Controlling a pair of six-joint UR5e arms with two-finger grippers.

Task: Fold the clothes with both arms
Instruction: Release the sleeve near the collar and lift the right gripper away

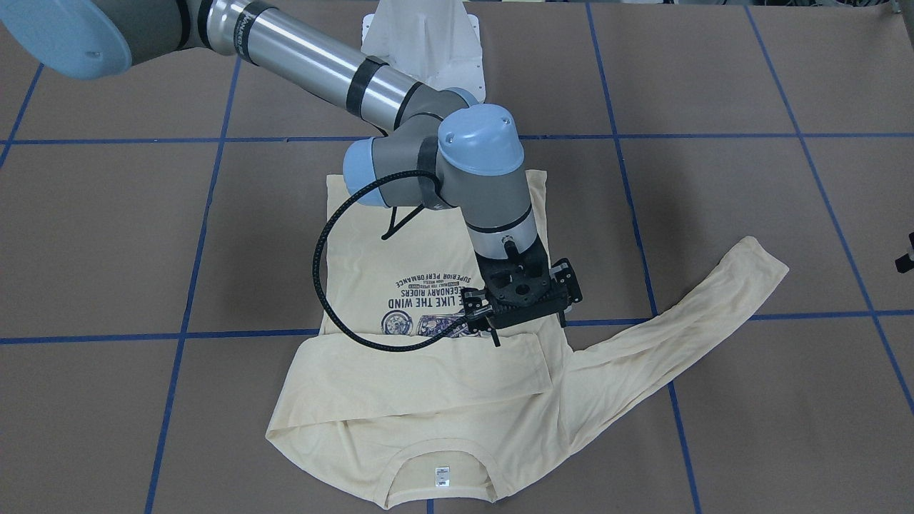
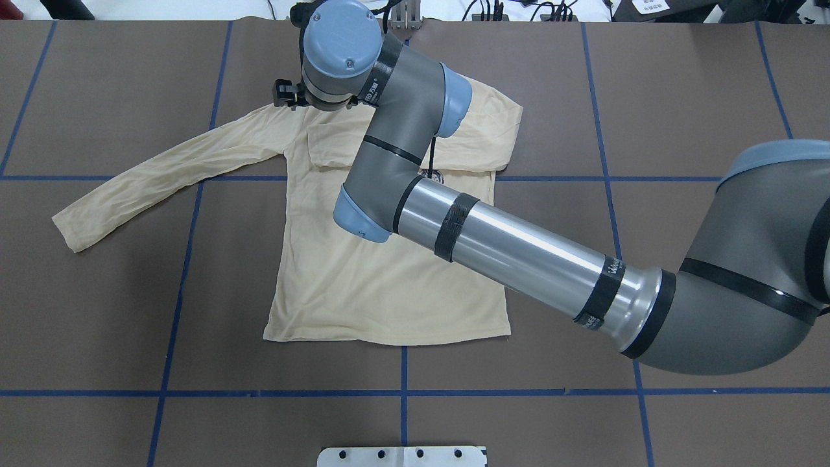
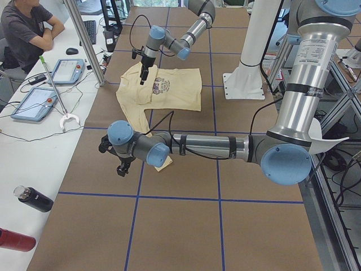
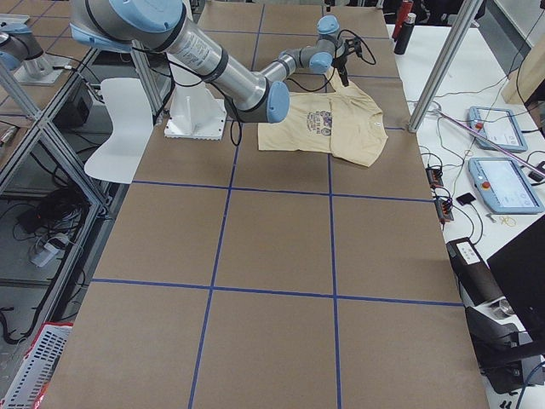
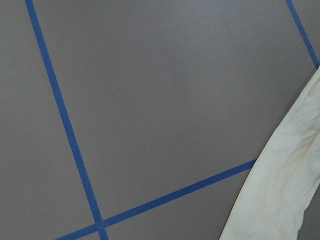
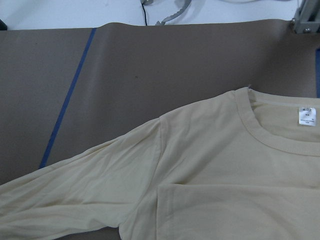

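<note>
The cream-yellow T-shirt [image 1: 400, 400] lies flat, print up, collar and white neck label [image 1: 442, 476] at the table's far side from the robot. One sleeve is folded across the chest. The other sleeve [image 1: 685, 321] stretches out toward the robot's left. My right arm reaches over the shirt [image 2: 363, 285]. Its gripper [image 1: 530, 333] hangs well above the folded sleeve's end with its fingers apart, open and holding nothing. My left gripper [image 3: 120, 168] hovers high beside the outstretched sleeve's cuff [image 5: 280, 190]. It is open.
Blue tape lines divide the brown table [image 2: 681, 97] into squares. The white pedestal base [image 1: 428, 43] stands at the robot's side. A person [image 3: 25, 28] sits at a side bench with two tablets [image 3: 67, 70] and bottles [image 3: 32, 199].
</note>
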